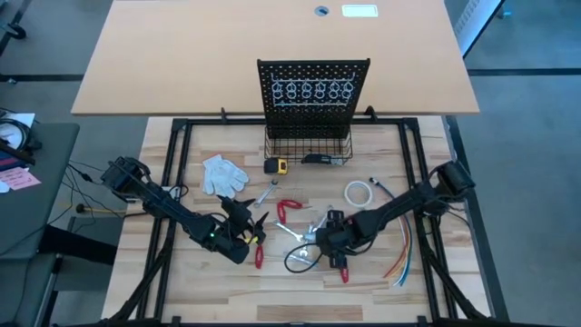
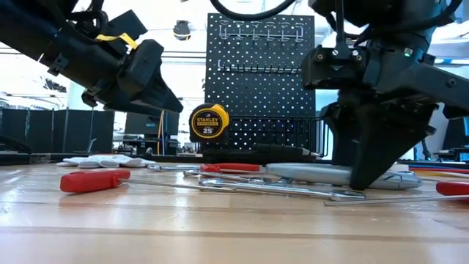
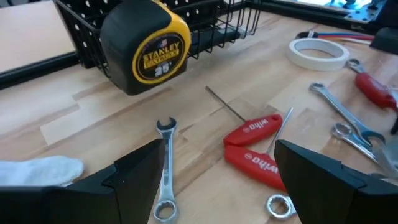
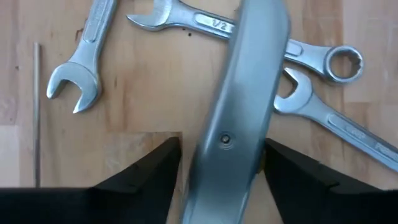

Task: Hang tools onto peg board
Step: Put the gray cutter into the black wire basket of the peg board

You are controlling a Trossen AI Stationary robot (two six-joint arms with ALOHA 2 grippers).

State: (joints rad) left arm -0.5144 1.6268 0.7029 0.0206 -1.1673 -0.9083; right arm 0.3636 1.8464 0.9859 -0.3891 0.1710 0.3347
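Note:
The black peg board (image 1: 313, 77) stands upright at the table's far side, with a row of pale ring hooks (image 1: 313, 91) and a wire basket (image 1: 309, 145) at its base. Silver wrenches (image 4: 87, 56) and red-handled tools (image 3: 255, 149) lie flat on the tabletop in the middle. My right gripper (image 4: 222, 168) points down at a broad silver-grey tool body (image 4: 242, 106) that lies across two wrenches. Its open fingers stand close on either side of that body. My left gripper (image 3: 227, 180) hovers open above a small wrench (image 3: 165, 174), holding nothing. My right gripper comes from above with one finger (image 4: 149, 174) on each long side of the silver-grey tool body (image 4: 211, 155), the fingers lying across it. Only narrow gaps show at the sides, and I cannot tell whether the fingers touch it. The body rests on the wrenches.
A white glove (image 1: 222, 173) lies at the left. A yellow tape measure (image 1: 277, 165) sits in front of the basket. A roll of white tape (image 1: 360, 193) and a bundle of coloured wires (image 1: 404, 250) lie at the right. A black cable loop (image 1: 298, 262) hangs from my right wrist.

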